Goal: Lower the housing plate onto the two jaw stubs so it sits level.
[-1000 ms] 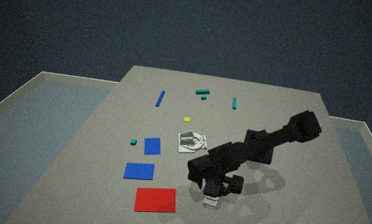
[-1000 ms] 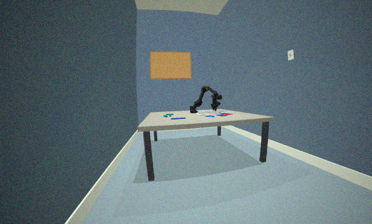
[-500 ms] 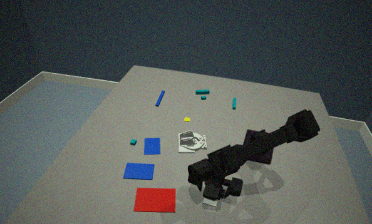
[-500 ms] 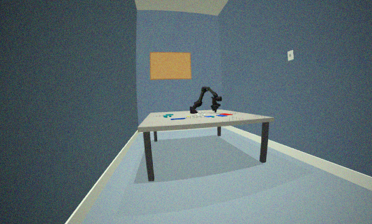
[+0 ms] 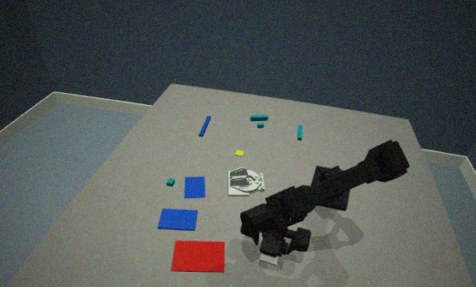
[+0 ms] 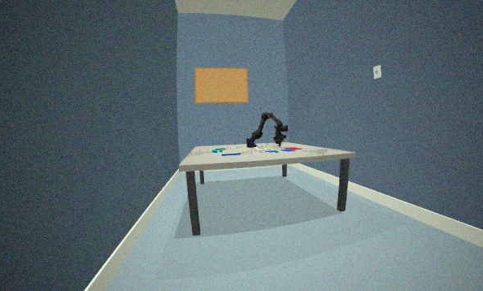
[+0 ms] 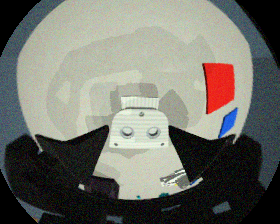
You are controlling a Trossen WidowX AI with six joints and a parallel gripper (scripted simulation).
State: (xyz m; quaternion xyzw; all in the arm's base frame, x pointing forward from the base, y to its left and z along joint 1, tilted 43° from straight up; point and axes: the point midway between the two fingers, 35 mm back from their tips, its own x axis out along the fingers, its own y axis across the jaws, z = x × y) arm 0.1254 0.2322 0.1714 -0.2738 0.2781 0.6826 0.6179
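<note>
Tool: black, angular fingers spread, nothing pinched | housing plate: white, ridged, round-shouldered, two circular bosses, between the fingertips in wrist view | table: speckled grey-beige | white assembly: square-cornered base, curved parts, dark inserts | red sheet: flat rectangle

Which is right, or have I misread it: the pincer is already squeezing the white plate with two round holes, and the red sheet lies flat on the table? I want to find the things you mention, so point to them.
The squeezing is wrong: the wrist view shows the pincer (image 7: 139,128) open, its fingers standing wide on either side of the white plate (image 7: 139,120). The red sheet (image 5: 198,256) (image 7: 220,88) does lie flat on the table (image 5: 115,224).
</note>
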